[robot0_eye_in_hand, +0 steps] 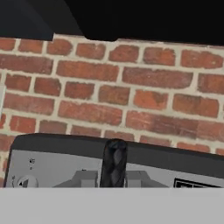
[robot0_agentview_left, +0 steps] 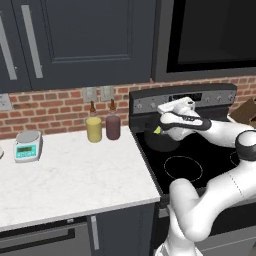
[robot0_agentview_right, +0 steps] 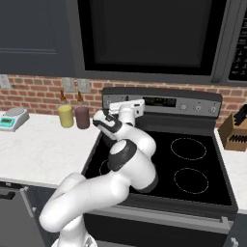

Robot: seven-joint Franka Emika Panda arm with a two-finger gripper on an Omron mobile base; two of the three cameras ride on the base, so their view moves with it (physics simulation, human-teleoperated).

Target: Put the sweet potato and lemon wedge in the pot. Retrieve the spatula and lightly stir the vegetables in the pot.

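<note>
My gripper (robot0_agentview_left: 158,131) hung over the back left of the black stove (robot0_agentview_left: 200,160), just above the pot (robot0_agentview_left: 157,142). I saw a small yellow-green bit at the tips, the lemon wedge (robot0_agentview_left: 157,130), and the jaws were squeezed together on the dark handle of the spatula. The pot sat on the stove near the back panel, mostly hidden by my white arm. In the hand view, the dark spatula handle between the finger tips (robot0_eye_in_hand: 113,164) was in front of the grey stove panel (robot0_eye_in_hand: 57,170) and the brick wall (robot0_eye_in_hand: 113,87). A yellow jar (robot0_agentview_left: 93,129) and a maroon jar (robot0_agentview_left: 113,126) stood together on the white counter (robot0_agentview_left: 65,175), near a small scale (robot0_agentview_left: 27,145).
</note>
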